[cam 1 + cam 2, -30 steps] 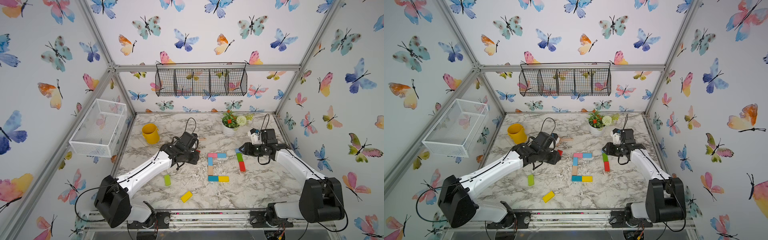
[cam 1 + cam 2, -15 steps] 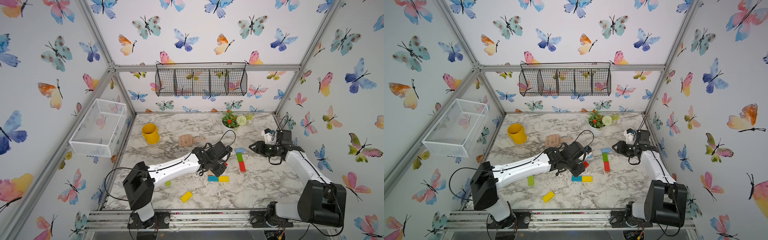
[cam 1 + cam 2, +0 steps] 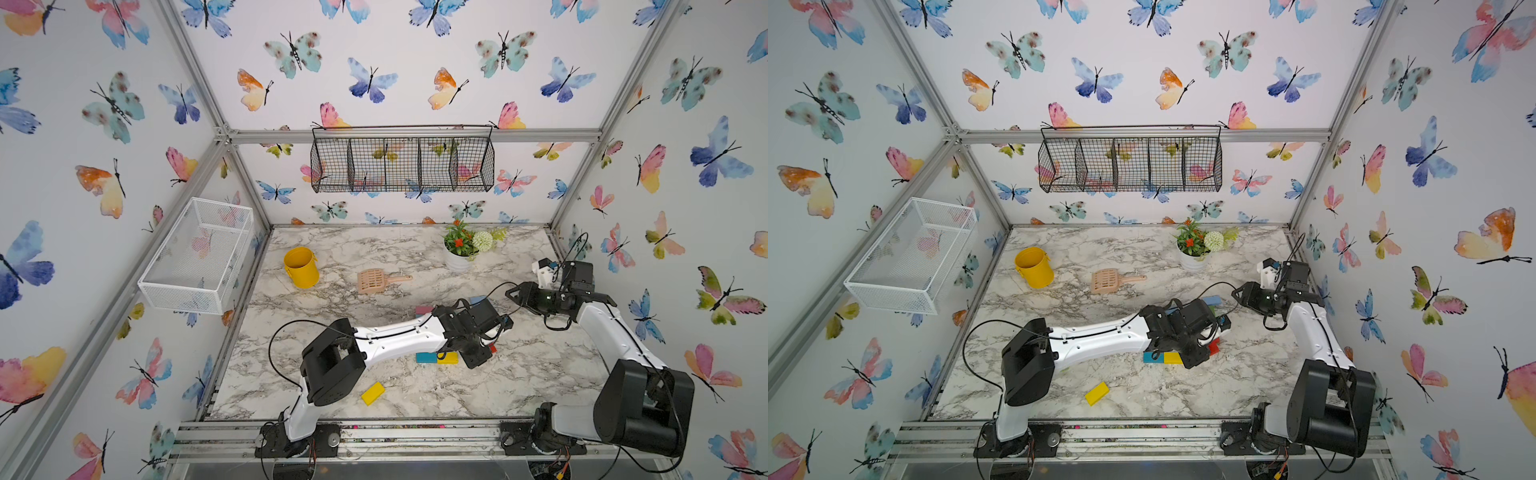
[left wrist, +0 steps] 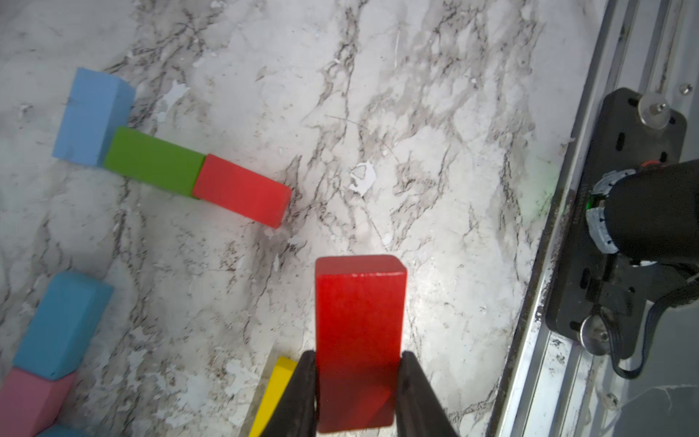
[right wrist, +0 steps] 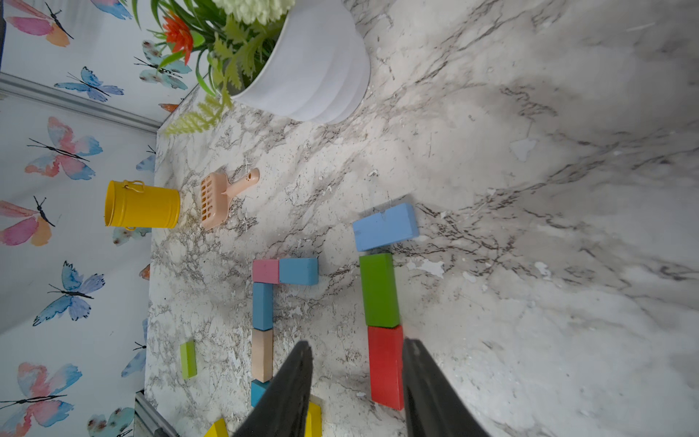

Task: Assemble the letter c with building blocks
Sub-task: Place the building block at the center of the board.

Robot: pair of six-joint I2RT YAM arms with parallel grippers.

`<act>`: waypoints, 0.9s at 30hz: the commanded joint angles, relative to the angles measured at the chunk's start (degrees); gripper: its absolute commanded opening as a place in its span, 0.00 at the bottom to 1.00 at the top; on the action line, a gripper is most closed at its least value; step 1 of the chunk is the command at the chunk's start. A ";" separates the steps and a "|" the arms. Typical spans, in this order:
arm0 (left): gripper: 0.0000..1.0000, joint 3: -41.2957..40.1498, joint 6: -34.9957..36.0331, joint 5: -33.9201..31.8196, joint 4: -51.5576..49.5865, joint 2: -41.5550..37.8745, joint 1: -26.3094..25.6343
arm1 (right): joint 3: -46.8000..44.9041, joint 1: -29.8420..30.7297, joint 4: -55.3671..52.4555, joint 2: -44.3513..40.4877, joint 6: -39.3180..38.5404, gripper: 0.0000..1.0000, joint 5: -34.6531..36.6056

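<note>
Clamping a red block in the left gripper beside the yellow block, probably extending the letter's lower arm. Holding the right gripper parted, empty, clear.

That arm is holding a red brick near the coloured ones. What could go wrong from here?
The left end effector grips the held red block close beside the yellow block; setting it down could nudge that block crooked.
In both top views the left arm hangs over blocks of the letter and hides some; it might brush them.
</note>
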 commanded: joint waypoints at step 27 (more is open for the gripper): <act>0.26 14.31 11.02 4.06 -2.15 16.08 -0.02 | -1.48 -5.38 -2.78 -0.86 0.61 0.43 -0.05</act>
